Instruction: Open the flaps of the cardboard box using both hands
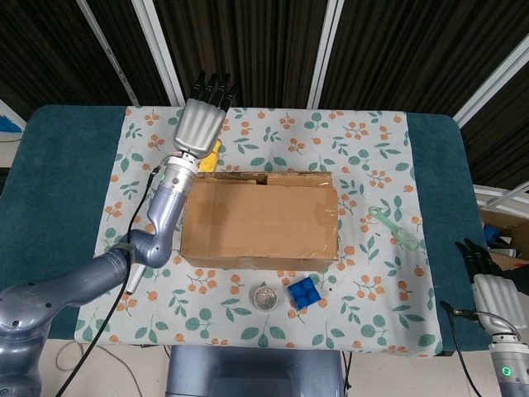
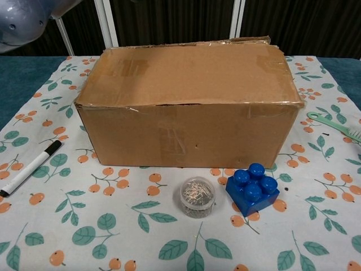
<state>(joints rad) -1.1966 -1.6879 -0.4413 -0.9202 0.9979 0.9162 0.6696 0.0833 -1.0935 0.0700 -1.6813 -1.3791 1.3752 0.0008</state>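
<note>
- I had the cardboard box (image 1: 259, 217) at the centre of the head view, on the floral tablecloth (image 1: 372, 149); its near flap lay flat over the top, and a dark gap showed along the far edge.
- My left hand (image 1: 203, 122) was at upper left of the frame, above the box's far left corner, fingers straight and slightly apart, holding nothing (a bit of yellow showed just under it, too small to name).
- My right hand (image 1: 493, 289) sat at the lower right edge of the frame, well apart from the box, fingers extended and empty.
- In the chest view, a small clear jar of pins (image 2: 197, 196) and a blue toy brick (image 2: 252, 188) stood just beside each other in front of the box.
- A black marker (image 2: 29, 167) lay at lower left, and a green brush (image 2: 335, 124) at the right edge.
</note>
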